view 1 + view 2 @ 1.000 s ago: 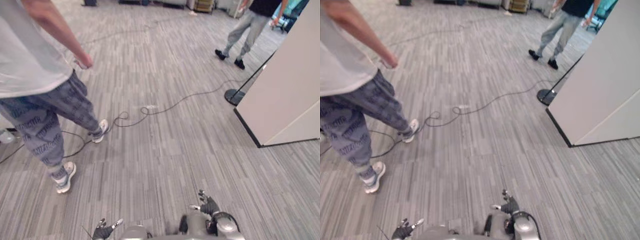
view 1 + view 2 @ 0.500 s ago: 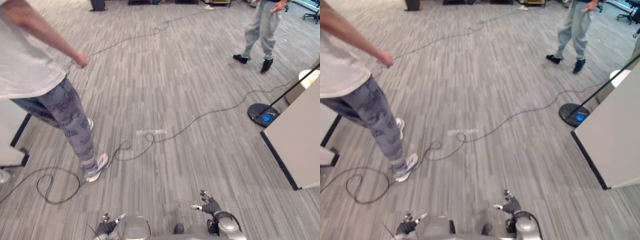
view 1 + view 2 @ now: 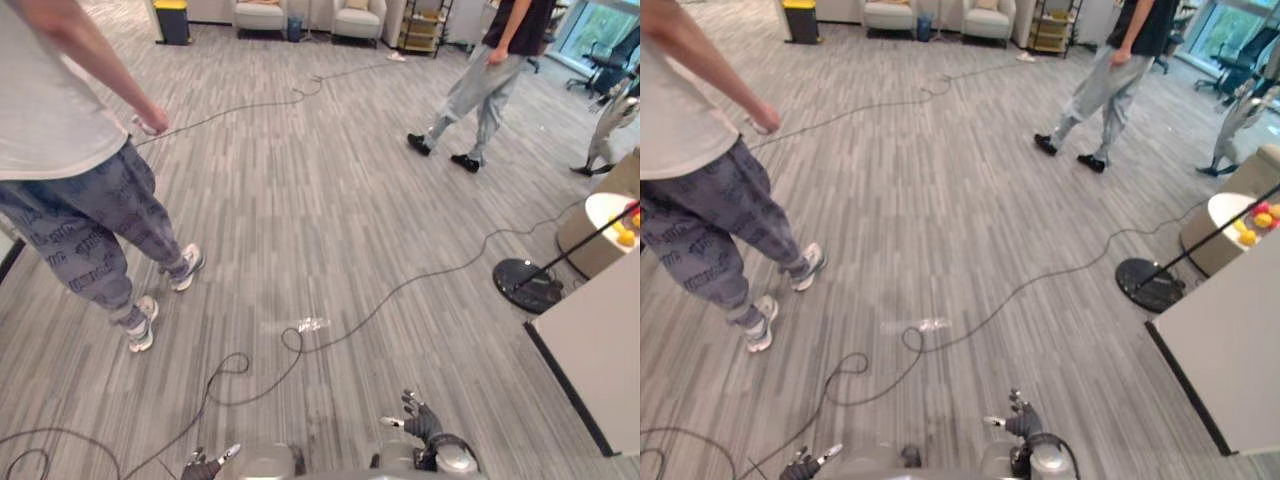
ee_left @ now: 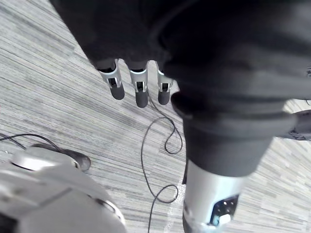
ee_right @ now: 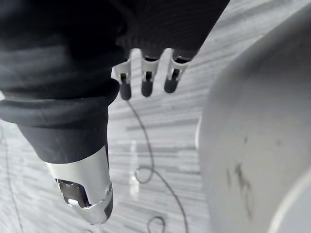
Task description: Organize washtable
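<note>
No washtable or washing items are in sight; grey striped floor lies ahead of me. My left hand point(image 3: 205, 465) hangs low at the bottom edge, fingers point(image 4: 138, 90) straight and relaxed over the floor, holding nothing. My right hand point(image 3: 420, 425) hangs low at the bottom too. Its fingers point(image 5: 146, 80) and thumb point(image 5: 85, 189) are spread and empty.
A person in a white shirt and patterned trousers point(image 3: 80, 180) stands close on the left. Another person point(image 3: 480, 80) walks at the back right. A white panel point(image 3: 600, 360), a round black stand base point(image 3: 527, 285) and a small table with fruit point(image 3: 612, 225) are on the right.
The whole view has swung as the camera moved, so the white panel sits further right. The near person has stepped and the far person has walked on. Both hands stay low and open.
</note>
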Available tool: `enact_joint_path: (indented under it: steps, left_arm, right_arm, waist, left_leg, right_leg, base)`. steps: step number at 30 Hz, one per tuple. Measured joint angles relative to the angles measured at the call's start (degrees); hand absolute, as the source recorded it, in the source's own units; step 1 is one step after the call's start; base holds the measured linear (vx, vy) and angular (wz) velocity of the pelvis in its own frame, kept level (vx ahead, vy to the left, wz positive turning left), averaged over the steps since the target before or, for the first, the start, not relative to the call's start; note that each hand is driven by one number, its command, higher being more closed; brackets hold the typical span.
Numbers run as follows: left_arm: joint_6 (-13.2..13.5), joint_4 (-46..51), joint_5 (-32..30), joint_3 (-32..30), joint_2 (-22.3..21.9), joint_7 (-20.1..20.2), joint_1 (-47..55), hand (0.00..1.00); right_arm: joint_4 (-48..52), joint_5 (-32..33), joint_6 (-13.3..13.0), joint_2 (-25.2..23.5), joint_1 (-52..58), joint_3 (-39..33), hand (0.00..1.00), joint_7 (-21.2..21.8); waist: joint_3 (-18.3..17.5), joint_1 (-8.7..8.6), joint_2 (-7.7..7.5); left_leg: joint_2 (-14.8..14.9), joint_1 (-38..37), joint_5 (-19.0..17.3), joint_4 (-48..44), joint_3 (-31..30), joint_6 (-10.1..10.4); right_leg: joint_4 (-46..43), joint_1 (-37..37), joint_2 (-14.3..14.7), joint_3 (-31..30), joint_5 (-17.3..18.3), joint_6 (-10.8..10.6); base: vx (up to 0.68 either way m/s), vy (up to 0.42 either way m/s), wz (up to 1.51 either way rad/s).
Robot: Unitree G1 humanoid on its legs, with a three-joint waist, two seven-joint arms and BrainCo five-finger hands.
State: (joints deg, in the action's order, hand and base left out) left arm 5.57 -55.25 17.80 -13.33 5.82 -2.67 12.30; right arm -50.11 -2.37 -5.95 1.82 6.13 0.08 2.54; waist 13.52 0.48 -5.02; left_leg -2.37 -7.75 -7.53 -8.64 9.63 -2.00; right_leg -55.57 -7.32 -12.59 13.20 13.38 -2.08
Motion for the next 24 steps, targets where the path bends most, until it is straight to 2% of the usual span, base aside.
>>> enact_joint_path:
  steps: [1,2,3,5,6,7,8,9,10,11,12,13,14,15,17,18,19,20,21,22,23,24]
  left_arm:
    - [0.0,0.1,0.1,0.1,-0.1,0.0,-0.4,0.0]
    - [-0.1,0.1,0.2,0.1,-0.3,0.0,-1.2,0.0]
    - [-0.1,0.2,0.2,0.1,-0.4,0.0,-1.2,0.0]
    - [-0.1,0.2,0.1,0.0,-0.7,-0.1,-1.3,0.0]
    - [-0.1,0.7,0.1,-0.6,-1.3,-0.1,-1.1,0.0]
    - [0.0,1.2,0.1,-1.0,-1.8,-0.1,-1.0,0.0]
    - [0.0,2.8,0.0,-2.8,-2.4,0.1,-0.5,0.0]
    - [0.1,3.8,0.0,-4.5,-2.8,0.1,0.0,0.0]
    - [-0.1,3.8,0.0,-5.5,-4.3,-0.2,-0.2,0.0]
    - [0.0,4.0,0.0,-5.8,-6.0,0.0,0.6,0.0]
    - [-0.1,4.0,0.1,-6.4,-6.6,-0.1,0.7,0.0]
    - [-0.2,4.0,0.1,-7.0,-7.4,0.0,0.3,0.0]
    - [-0.2,3.9,0.1,-6.9,-7.2,-0.1,0.2,0.0]
    - [-0.1,4.0,0.1,-6.8,-7.2,0.0,-0.2,0.0]
    - [0.0,4.1,0.1,-6.8,-6.4,0.0,-0.7,0.0]
    - [0.0,4.1,0.1,-6.7,-6.3,0.0,-1.0,0.0]
    - [0.0,4.1,0.1,-6.1,-6.2,0.0,-1.1,0.0]
    - [0.2,3.9,0.1,-4.1,-6.3,-0.1,-1.2,0.0]
    - [0.3,3.7,0.1,-3.4,-6.7,-0.1,-1.2,0.0]
    - [0.4,3.0,0.5,-3.0,-6.2,0.0,-1.9,0.0]
    - [0.4,2.2,0.4,-2.0,-5.4,0.0,-2.4,0.0]
    - [0.5,2.2,0.5,-1.9,-5.4,0.0,-2.4,0.0]
  right_arm:
    - [0.3,0.1,-0.2,0.2,-0.1,0.0,0.0,0.1]
    - [0.8,0.1,-0.2,0.5,-0.4,0.0,0.0,0.2]
    - [1.1,0.0,-0.2,0.5,-0.4,-0.1,0.0,0.2]
    - [1.5,0.1,-0.2,0.4,-0.4,-0.4,0.0,0.2]
    - [2.3,0.1,0.0,0.2,0.1,-1.0,0.0,0.2]
    - [2.7,0.1,0.0,0.0,0.6,-1.4,0.0,0.1]
    - [3.3,0.0,0.4,-0.8,1.4,-1.7,0.0,0.1]
    - [4.6,0.2,1.1,-1.6,3.0,-1.5,0.0,0.1]
    - [5.9,-0.2,1.3,-0.7,3.2,-1.7,0.0,0.3]
    - [8.4,0.0,1.2,0.8,3.6,-0.7,0.0,0.0]
    - [8.5,0.0,1.2,1.2,3.2,-0.8,0.0,-0.1]
    - [8.1,-0.1,1.6,0.7,2.8,-1.1,0.0,-0.1]
    - [7.5,0.1,1.6,0.0,2.7,-0.9,0.0,-0.1]
    - [6.9,0.1,1.6,-0.4,2.5,-1.1,0.0,-0.1]
    - [6.0,0.1,1.9,-1.6,2.2,-1.4,0.0,-0.3]
    - [5.9,0.1,2.0,-1.7,2.2,-1.5,0.0,-0.4]
    - [5.7,0.1,1.9,-1.7,2.4,-1.8,0.0,-0.4]
    - [5.0,0.0,1.8,-1.2,2.4,-2.5,0.0,-0.6]
    - [4.9,0.0,1.8,-0.5,2.4,-2.7,0.0,-0.8]
    - [3.6,0.0,2.1,-0.4,1.9,-3.7,0.0,-1.2]
    - [3.1,0.0,2.3,-1.1,2.9,-3.6,0.0,-1.2]
    - [3.1,0.1,2.3,-1.5,3.3,-3.8,0.0,-1.1]
  waist:
    - [0.0,-0.32,0.18]
    - [0.1,-1.04,0.54]
    - [0.1,-1.27,0.65]
    - [0.1,-1.58,0.86]
    - [-0.2,-1.62,1.16]
    - [-0.6,-1.62,1.28]
    - [-1.5,-1.58,0.05]
    - [-2.7,-2.09,-0.76]
    - [-3.3,-2.26,1.22]
    - [-4.0,-2.29,3.93]
    - [-3.6,-1.61,5.06]
    - [-3.7,-0.67,6.72]
    - [-3.2,-0.23,5.61]
    - [-3.1,0.08,5.12]
    - [-2.7,0.39,3.37]
    - [-2.7,0.3,3.25]
    - [-2.8,0.33,3.13]
    - [-3.1,0.26,4.28]
    - [-3.3,0.21,5.35]
    - [-3.6,0.31,5.35]
    - [-4.0,0.08,3.62]
    - [-4.4,-0.06,2.69]
  left_leg:
    - [0.0,-1.0,-0.8,0.9,-0.5,0.3]
    - [0.1,-2.8,-1.9,1.8,-1.3,1.0]
    - [0.1,-3.4,-2.1,2.2,-1.6,1.0]
    - [-0.4,-6.5,-3.6,2.9,-1.8,1.3]
    - [-0.5,-8.3,-5.3,2.5,-1.9,2.9]
    - [-0.5,-8.8,-6.1,1.7,-2.0,4.0]
    - [-1.4,-7.9,-7.3,-3.9,-2.3,5.8]
    - [-1.4,-4.3,-8.6,-15.4,-1.4,7.0]
    - [0.8,-1.1,-9.0,-23.5,-0.9,6.7]
    - [5.3,5.8,-3.9,-38.7,1.4,6.7]
    - [8.3,8.0,-3.2,-44.5,2.3,6.5]
    - [12.5,10.9,-4.2,-51.2,4.3,5.1]
    - [14.4,12.8,-4.9,-52.0,5.1,5.1]
    - [14.8,13.4,-5.3,-50.3,5.3,5.0]
    - [15.3,13.2,-6.5,-35.6,7.4,5.3]
    - [15.0,13.2,-6.5,-31.2,7.4,5.4]
    - [13.6,12.8,-6.0,-22.9,6.1,6.0]
    - [11.8,11.7,-0.5,-9.6,2.0,7.7]
    - [11.9,11.7,3.7,-6.8,1.1,7.1]
    - [11.3,10.5,6.6,-5.3,1.4,5.8]
    - [9.6,8.0,7.3,-1.7,1.5,5.4]
    - [9.0,6.2,8.0,1.0,1.7,5.4]
  right_leg:
    - [4.9,-2.6,1.1,1.3,0.6,-0.3]
    - [16.6,-5.4,3.6,3.7,0.4,-0.5]
    - [22.0,-6.0,4.6,4.2,-0.3,-0.3]
    - [37.0,-6.4,8.9,3.3,-6.5,0.3]
    - [38.6,-6.3,10.6,2.0,-8.9,3.1]
    - [38.6,-6.0,11.1,1.8,-9.9,4.8]
    - [38.8,-4.5,11.3,2.7,-12.9,8.3]
    - [39.6,-2.2,10.7,3.8,-13.3,9.8]
    - [39.4,-1.1,11.9,5.0,-13.1,9.9]
    - [41.6,1.4,14.2,3.3,-10.7,9.7]
    - [41.8,2.8,15.4,3.0,-10.2,9.9]
    - [42.1,5.4,16.8,1.7,-8.5,10.4]
    - [42.9,8.3,16.9,0.8,-7.9,10.5]
    - [43.7,9.8,16.6,0.2,-7.9,10.5]
    - [45.3,14.3,14.7,-1.2,-7.8,10.3]
    - [45.2,15.0,14.4,-1.6,-7.5,9.8]
    - [45.1,15.6,13.8,-2.5,-6.6,8.1]
    - [44.8,16.2,14.0,-3.5,-4.9,5.3]
    - [44.8,16.5,14.8,-4.1,-4.4,4.5]
    - [44.7,17.9,14.7,-5.1,-3.1,3.3]
    - [44.5,18.5,13.2,-5.5,-2.8,2.9]
    - [44.1,18.6,12.3,-5.6,-2.3,2.2]
  base:
    - [0.47,0.086,0.35]
    - [0.5,0.078,0.37]
    - [0.54,0.066,0.35]
    - [0.65,0.042,0.35]
    - [0.63,0.009,0.49]
    - [0.67,-0.025,0.72]
    - [0.69,-0.089,0.97]
    - [0.69,-0.127,0.93]
    - [0.65,-0.12,0.59]
    - [0.49,-0.067,0.04]
    - [0.59,-0.049,-0.38]
    - [0.59,-0.064,-0.56]
    - [0.59,-0.083,-0.54]
    - [0.64,-0.109,-0.44]
    - [0.51,-0.065,-0.39]
    - [0.3,0.02,-0.28]
    - [0.34,0.061,-0.36]
    - [0.28,0.112,-0.41]
    - [0.32,0.18,-0.51]
    - [0.3,0.198,-0.25]
    - [0.26,0.166,-0.15]
    - [0.15,0.081,0.06]
